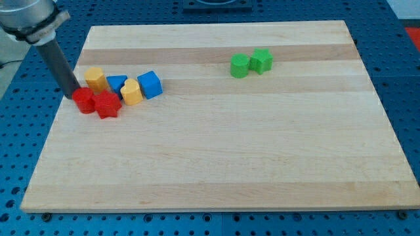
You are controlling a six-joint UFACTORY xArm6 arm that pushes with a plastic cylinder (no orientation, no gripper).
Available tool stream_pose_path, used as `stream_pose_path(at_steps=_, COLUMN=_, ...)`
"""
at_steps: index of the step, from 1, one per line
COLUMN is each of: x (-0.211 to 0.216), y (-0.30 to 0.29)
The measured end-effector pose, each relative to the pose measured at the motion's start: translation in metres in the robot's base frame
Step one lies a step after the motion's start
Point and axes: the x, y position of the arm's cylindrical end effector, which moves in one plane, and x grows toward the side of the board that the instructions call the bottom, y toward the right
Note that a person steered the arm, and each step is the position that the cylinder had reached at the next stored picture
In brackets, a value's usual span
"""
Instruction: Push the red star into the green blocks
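Note:
The red star point(108, 104) lies near the board's left side, touching a red round block point(84, 101) on its left. My tip point(72, 96) is at the left edge of the red round block, touching or nearly touching it. The two green blocks point(240, 65) point(261, 60) sit side by side, touching, at the view's upper right of centre, far from the red star.
Behind the red blocks lie a yellow block point(95, 78), a blue triangular block point(116, 83), a second yellow block point(132, 92) and a blue cube point(149, 84). The wooden board point(216, 164) rests on a blue perforated table.

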Motion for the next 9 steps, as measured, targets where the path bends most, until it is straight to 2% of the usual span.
stream_pose_path(at_steps=2, x=0.019, y=0.079)
stream_pose_path(at_steps=3, x=0.012, y=0.086)
stream_pose_path(at_steps=4, x=0.012, y=0.041)
stream_pose_path(at_steps=5, x=0.051, y=0.019)
stream_pose_path(at_steps=6, x=0.073, y=0.039)
stream_pose_path(at_steps=9, x=0.042, y=0.147)
